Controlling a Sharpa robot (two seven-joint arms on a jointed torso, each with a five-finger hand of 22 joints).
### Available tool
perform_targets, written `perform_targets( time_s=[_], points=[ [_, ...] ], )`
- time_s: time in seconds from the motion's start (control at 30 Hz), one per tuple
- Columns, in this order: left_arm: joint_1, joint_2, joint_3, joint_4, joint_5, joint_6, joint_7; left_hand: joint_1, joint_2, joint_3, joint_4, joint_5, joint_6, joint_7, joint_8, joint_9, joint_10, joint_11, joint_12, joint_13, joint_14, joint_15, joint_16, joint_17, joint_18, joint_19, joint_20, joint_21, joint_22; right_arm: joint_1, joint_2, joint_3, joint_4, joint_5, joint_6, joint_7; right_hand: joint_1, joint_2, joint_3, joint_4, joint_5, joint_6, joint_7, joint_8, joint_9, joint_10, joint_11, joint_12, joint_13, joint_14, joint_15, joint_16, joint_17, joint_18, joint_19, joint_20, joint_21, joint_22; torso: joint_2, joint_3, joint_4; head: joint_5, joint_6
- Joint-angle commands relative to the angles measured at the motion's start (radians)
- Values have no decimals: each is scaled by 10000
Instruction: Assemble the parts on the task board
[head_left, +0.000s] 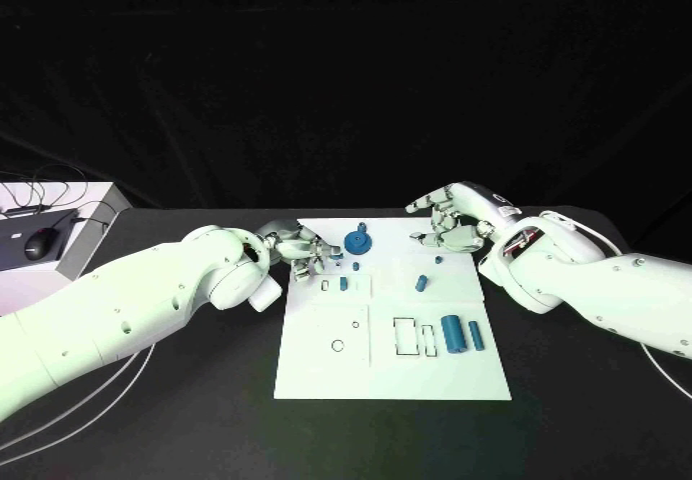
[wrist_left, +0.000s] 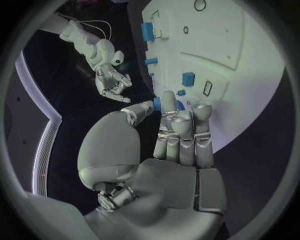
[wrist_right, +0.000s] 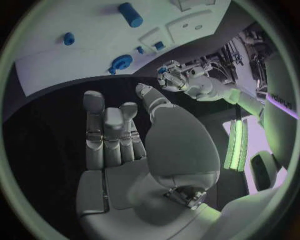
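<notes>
The white task board (head_left: 389, 345) lies mid-table. On it are a blue toothed disc (head_left: 359, 241) at the far edge, several small blue pegs (head_left: 421, 283) further in, and two blue cylinders (head_left: 453, 333) on its right side. My left hand (head_left: 299, 250) hovers at the board's far left corner. It pinches a small blue part (wrist_left: 157, 103) between thumb and fingers. My right hand (head_left: 450, 220) hangs over the far right corner, fingers loosely apart, with nothing in it (wrist_right: 119, 135). The toothed disc (wrist_right: 122, 62) lies between the two hands.
A white box (head_left: 51, 240) with a black mouse and cables sits at the table's left edge. Pale cables run along the table beside both arms. Empty slots and holes (head_left: 411, 338) mark the near half of the board.
</notes>
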Motion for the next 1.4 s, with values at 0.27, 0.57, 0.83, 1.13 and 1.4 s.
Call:
perform_targets(
  time_s=[0.27, 0.57, 0.83, 1.13, 1.4],
  points=[
    [720, 182, -250, -244, -1139, 1902, -2803, 65, -53, 1045, -1136, 6, 460, -178, -296, 193, 285, -31, -283, -144, 209, 4, -137, 435, -403, 120, -215, 88, -66, 80, -356, 44, -534, 7612, -435, 3077, 24, 690, -977, -381, 206, 43, 136, 115, 23, -1049, 305, -2735, -4115, -1637, 393, -3725, -4000, -313, -1411, 404, -3462, -2112, -14, 67, -11, 50, -63],
    [1146, 464, -778, -399, -1325, 2108, -3600, -28, -19, 933, -1384, 282, 797, -256, -575, 127, 651, -88, -606, -285, 362, -57, -223, 969, -670, 298, -416, 356, -32, 114, -431, 48, -919, 9149, -555, 3625, -47, 971, -1210, -536, 269, -134, 176, 146, 22, -1670, 637, -3695, -6981, -2312, 830, -5271, -6385, -469, -2177, 797, -4114, -4288, -48, 58, 12, 96, -150],
    [1331, 759, -1102, -437, -1612, 1696, -3712, -113, 11, 873, -1462, 491, 962, -318, -610, 216, 803, -136, -610, -293, 433, -94, -171, 1281, -727, 388, -464, 577, 42, 119, -377, 49, -1074, 9528, -404, 3827, -232, 972, -999, -635, 241, -134, 290, 83, 15, -1581, 1003, -5182, -10014, -2017, 1284, -7838, -9051, -518, -3152, 1308, -4085, -6678, -35, 38, 4, 149, -167],
    [1382, 892, -1210, -347, -2319, 1639, -3693, -115, 13, 838, -1462, 539, 1008, -340, -607, 251, 855, -155, -598, -320, 454, -108, -145, 1361, -744, 421, -480, 654, 69, 119, -345, 48, -1143, 9627, -303, 3873, -307, 985, -1085, -776, 202, -126, 358, 81, 15, -1613, 1124, -5843, -9919, -1622, 1434, -8949, -10341, -528, -2978, 1449, -4000, -9148, -20, 44, -6, 168, -205],
    [1388, 953, -1240, -201, -3016, 1851, -3669, 17, -56, 818, -1388, 559, 1037, -336, -655, 300, 861, -153, -586, -389, 470, -105, -159, 1471, -773, 403, -487, 712, 88, 119, -337, 48, -1171, 9648, -237, 3850, -306, 1001, -1149, -811, 175, -148, 370, 82, 16, -1643, 1141, -5893, -9922, -1637, 1449, -8941, -10519, -554, -2861, 1449, -3879, -10078, -11, 45, -4, 198, -247]
  ],
)
